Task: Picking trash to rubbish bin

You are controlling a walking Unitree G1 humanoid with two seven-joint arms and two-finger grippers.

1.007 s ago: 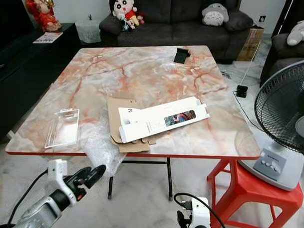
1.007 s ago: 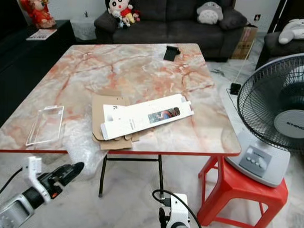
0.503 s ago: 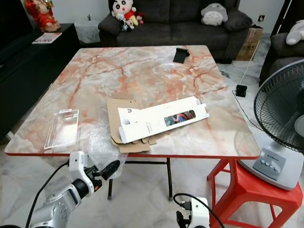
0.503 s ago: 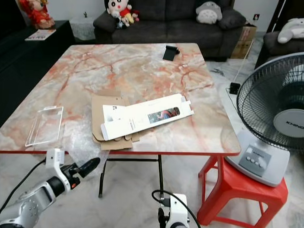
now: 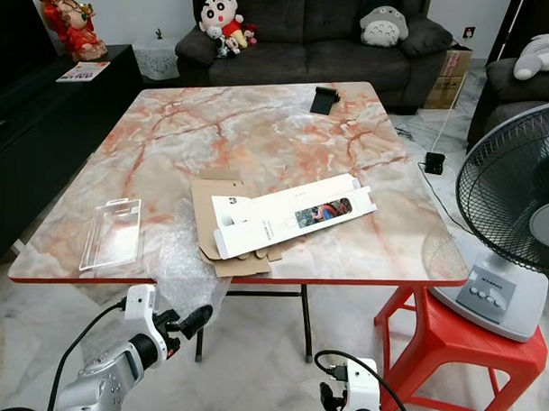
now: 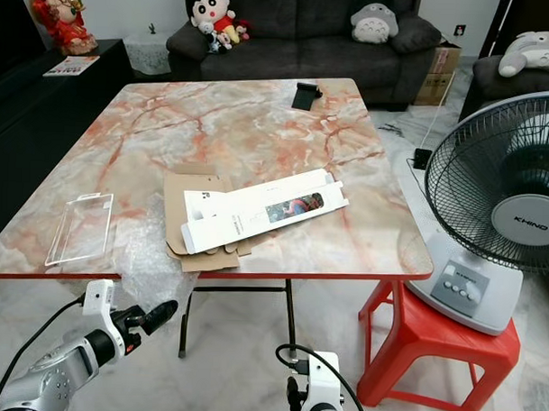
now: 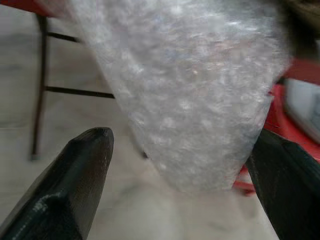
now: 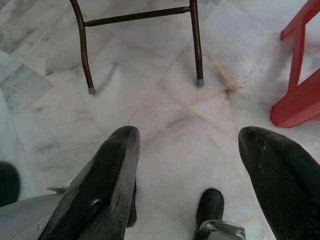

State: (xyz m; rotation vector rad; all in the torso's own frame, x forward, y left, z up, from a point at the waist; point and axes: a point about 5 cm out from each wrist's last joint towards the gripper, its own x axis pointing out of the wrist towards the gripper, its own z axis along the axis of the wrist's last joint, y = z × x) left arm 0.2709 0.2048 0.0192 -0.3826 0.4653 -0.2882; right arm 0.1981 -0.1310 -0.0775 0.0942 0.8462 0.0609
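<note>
We are at the reaching step: on the table lie a flattened box and a clear tray, while bubble wrap hangs over its near edge. Our left claw is spread wide just below the wrap; we judge it must rise and close. The right claw hangs released over the floor.

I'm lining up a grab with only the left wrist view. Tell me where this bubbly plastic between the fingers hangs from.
Observer: The bubble wrap lies on the marble table and droops over its near edge, beside a flattened cardboard box.
Operator: Place the left gripper.
Observer: The left gripper is below that edge, near the wrap's hanging end.
Operator: Report the right gripper.
Observer: The right gripper is open, pointing at the floor.
</note>
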